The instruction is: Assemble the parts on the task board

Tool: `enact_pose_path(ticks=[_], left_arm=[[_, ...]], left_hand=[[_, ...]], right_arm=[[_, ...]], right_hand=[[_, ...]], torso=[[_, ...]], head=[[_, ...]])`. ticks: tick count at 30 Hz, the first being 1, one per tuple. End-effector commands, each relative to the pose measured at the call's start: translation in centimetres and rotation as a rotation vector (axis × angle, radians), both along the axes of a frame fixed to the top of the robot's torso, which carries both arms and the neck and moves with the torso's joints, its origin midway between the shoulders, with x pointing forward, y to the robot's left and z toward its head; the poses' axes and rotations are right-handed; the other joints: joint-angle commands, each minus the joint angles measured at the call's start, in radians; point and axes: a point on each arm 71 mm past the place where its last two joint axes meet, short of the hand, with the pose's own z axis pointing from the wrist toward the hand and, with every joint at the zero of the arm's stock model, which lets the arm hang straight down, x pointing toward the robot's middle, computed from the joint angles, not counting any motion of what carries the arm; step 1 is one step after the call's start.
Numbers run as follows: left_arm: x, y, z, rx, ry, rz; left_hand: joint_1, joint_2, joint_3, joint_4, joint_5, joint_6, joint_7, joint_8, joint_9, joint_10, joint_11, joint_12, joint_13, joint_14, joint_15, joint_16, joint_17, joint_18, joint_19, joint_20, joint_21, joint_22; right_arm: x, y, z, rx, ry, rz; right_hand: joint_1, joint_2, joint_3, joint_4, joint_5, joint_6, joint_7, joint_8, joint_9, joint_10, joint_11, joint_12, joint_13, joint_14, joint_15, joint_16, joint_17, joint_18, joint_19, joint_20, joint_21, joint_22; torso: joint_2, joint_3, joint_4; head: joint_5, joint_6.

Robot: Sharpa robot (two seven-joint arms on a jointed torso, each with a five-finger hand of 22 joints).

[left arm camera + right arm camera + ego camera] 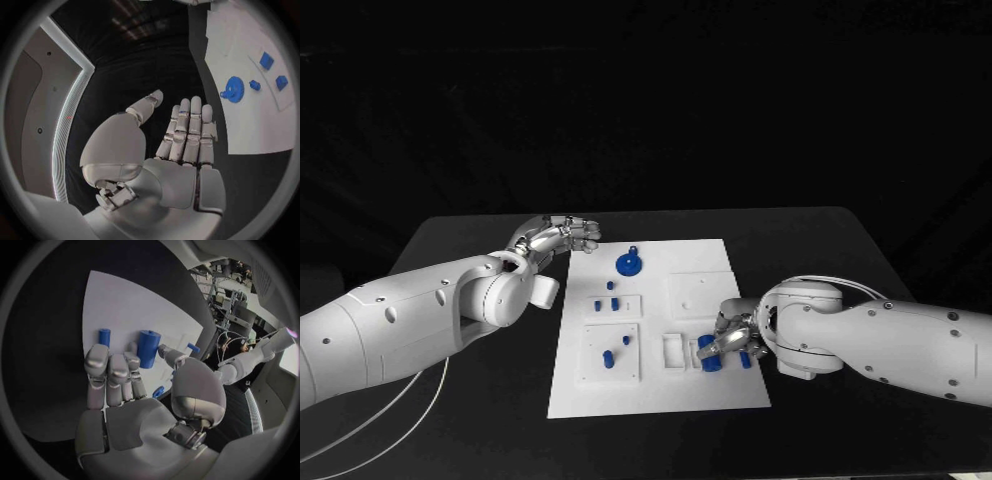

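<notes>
The white task board (711,395), a flat matte plate with shallow square recesses, is lying in the middle of the black table (862,250). A toothed blue gear (629,265) with a small loop is sitting near the board's far edge, and small blue pegs (607,303) are standing in the left recesses. The right hand (728,345) is hovering over the board's near right part, its silver fingers (109,372) reaching beside a blue cylinder (149,348); whether it is gripping it, I cannot tell. The left hand (557,238) is hanging at the board's far left corner, fingers extended, holding nothing.
</notes>
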Motion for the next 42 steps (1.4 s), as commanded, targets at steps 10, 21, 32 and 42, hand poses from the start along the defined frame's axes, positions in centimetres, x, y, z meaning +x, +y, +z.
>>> enact_pose_path(ticks=[10,21,32,42], left_arm=[[0.0,-0.4,0.2,-0.009,-0.01,-0.022],[0.0,-0.3,0.2,-0.009,-0.009,-0.022],[0.0,-0.3,0.2,-0.008,-0.008,-0.022],[0.0,-0.3,0.2,-0.007,-0.008,-0.024]], left_hand=[[-0.009,0.001,-0.001,0.005,-0.006,-0.006,-0.001,0.005,-0.001,0.004,-0.001,0.002,-0.001,0.007,0.002,-0.006,0.002,0.015,0.001,0.0,-0.004,0.002],[-0.008,0.001,-0.001,0.005,-0.006,-0.006,-0.001,0.006,-0.001,0.004,-0.001,0.002,-0.002,0.007,0.002,-0.007,0.003,0.015,0.0,0.0,-0.004,0.002],[-0.008,0.001,-0.001,0.005,-0.006,-0.006,-0.001,0.006,-0.001,0.005,-0.001,0.003,-0.002,0.007,0.002,-0.008,0.004,0.015,0.0,0.0,-0.005,0.003],[-0.008,0.001,-0.001,0.005,-0.006,-0.006,-0.002,0.006,-0.001,0.005,-0.001,0.003,-0.002,0.008,0.002,-0.009,0.006,0.015,0.0,0.0,-0.005,0.004]], right_arm=[[-0.6,0.3,-1.1,-0.019,0.016,0.019],[-0.7,-0.1,-0.9,0.026,0.012,-0.036],[-0.2,-1.1,1.0,0.082,-0.006,-0.102],[0.2,-0.9,2.5,0.142,0.001,-0.143]], right_hand=[[0.039,0.031,0.01,-0.053,-0.005,0.005,-0.003,-0.01,-0.205,0.003,-0.006,0.0,0.007,-0.001,-0.004,0.001,0.005,0.107,-0.009,-0.007,0.012,0.018],[0.044,0.092,0.048,-0.151,-0.003,0.039,-0.007,-0.013,-0.199,0.015,-0.009,-0.01,0.012,0.003,-0.007,-0.002,0.01,0.107,-0.014,0.011,0.024,0.018],[0.016,0.094,0.059,-0.168,-0.002,0.058,-0.012,-0.016,-0.199,0.025,-0.013,-0.016,0.014,0.005,-0.009,-0.002,0.014,0.107,-0.013,0.018,0.03,0.017],[0.005,0.092,0.064,-0.171,-0.001,0.067,-0.014,-0.017,-0.199,0.028,-0.015,-0.019,0.014,0.006,-0.011,-0.002,0.016,0.107,-0.011,0.019,0.032,0.016]], torso=[[0.0,-0.0001,-0.002],[0.0,-0.0007,-0.0021],[0.0,-0.0012,-0.0014],[0.0,-0.0022,-0.0012]], head=[[0.003,-0.004],[0.001,-0.005],[0.001,-0.002],[0.002,0.002]])
